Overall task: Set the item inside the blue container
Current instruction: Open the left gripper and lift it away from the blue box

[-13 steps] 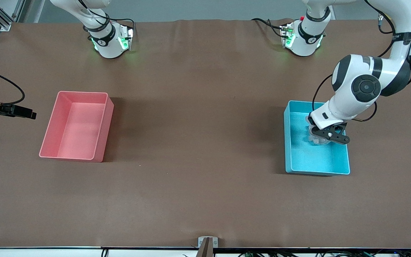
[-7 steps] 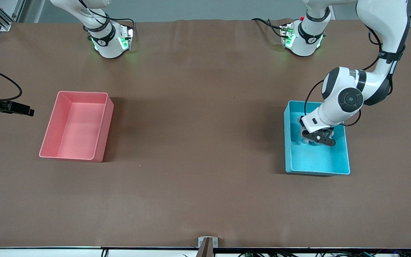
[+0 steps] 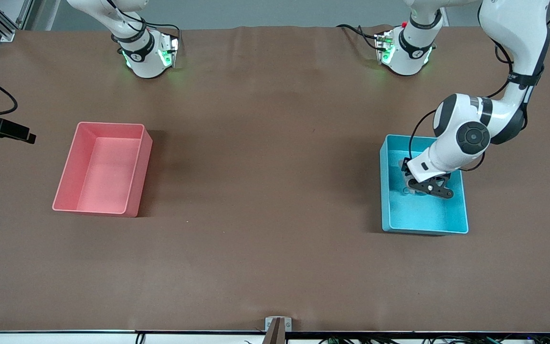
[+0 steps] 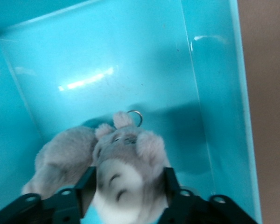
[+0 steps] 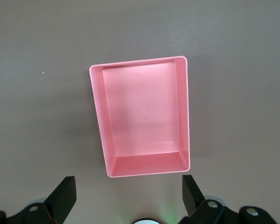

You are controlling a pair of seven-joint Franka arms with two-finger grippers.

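Note:
The blue container (image 3: 424, 217) stands at the left arm's end of the table. My left gripper (image 3: 426, 188) is down inside it. In the left wrist view the item, a small grey and white plush toy (image 4: 127, 161) with a metal key ring (image 4: 136, 116), lies low in the blue container (image 4: 107, 60). My left gripper (image 4: 128, 176) is open, and the toy's pale belly sits between its spread black fingers (image 4: 86, 179). My right gripper (image 5: 128, 183) is open and holds nothing, waiting high over the table beside the pink bin.
A pink bin (image 3: 103, 167) of the same size stands at the right arm's end of the table, with nothing in it (image 5: 142, 116). Both arm bases (image 3: 146, 52) stand along the table's edge farthest from the front camera.
My left gripper has sunk lower into the blue container and spread its fingers around the plush toy. The right arm has drawn a little farther off the table's end.

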